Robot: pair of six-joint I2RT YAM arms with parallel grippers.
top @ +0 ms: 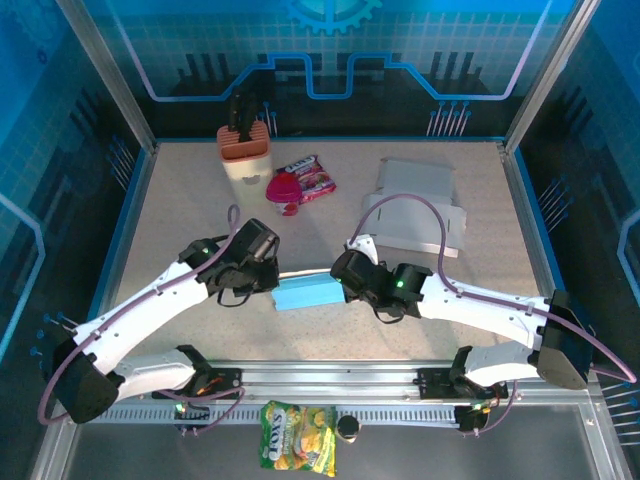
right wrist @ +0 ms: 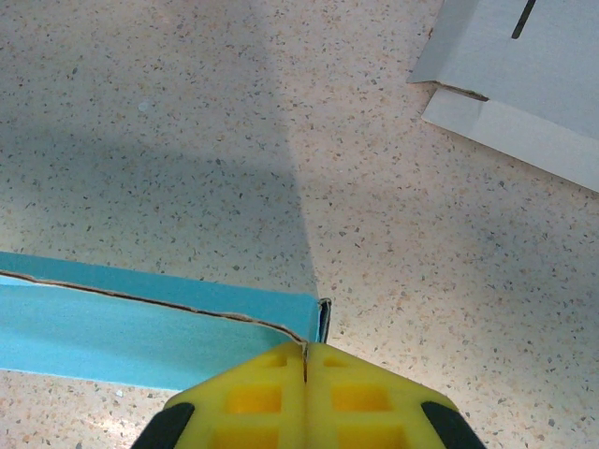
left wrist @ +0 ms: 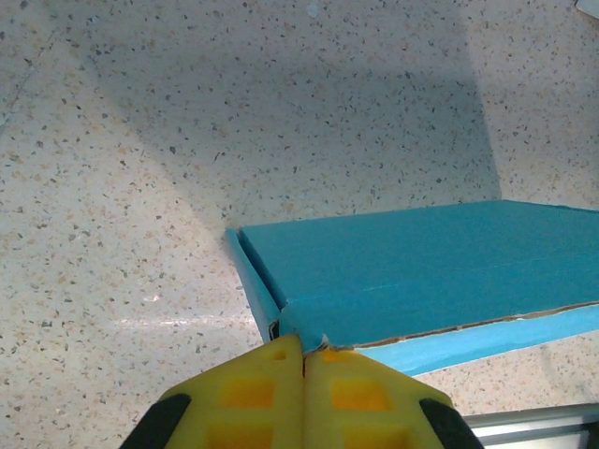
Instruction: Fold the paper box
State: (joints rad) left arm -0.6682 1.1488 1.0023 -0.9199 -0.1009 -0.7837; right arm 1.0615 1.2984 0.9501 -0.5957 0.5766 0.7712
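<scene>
Blue paper box (top: 308, 293) partly folded, lid seemingly down; left gripper (left wrist: 302, 351), right gripper (right wrist: 306, 355) pinching its ends.

Your paper box (left wrist: 421, 271) is matt blue card, raw brown cut edges, speckled matt stone-look table (left wrist: 187, 140), glossy plastic snack bag (top: 298, 450).

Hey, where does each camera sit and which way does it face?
Top external: above, behind the bases, looking down on the table; left arm and right arm show.
Left wrist: on the left arm, facing down past the left gripper, shut on the blue box.
Right wrist: likewise, right gripper pinching the box's other end.
Shared: all see the blue box.
</scene>
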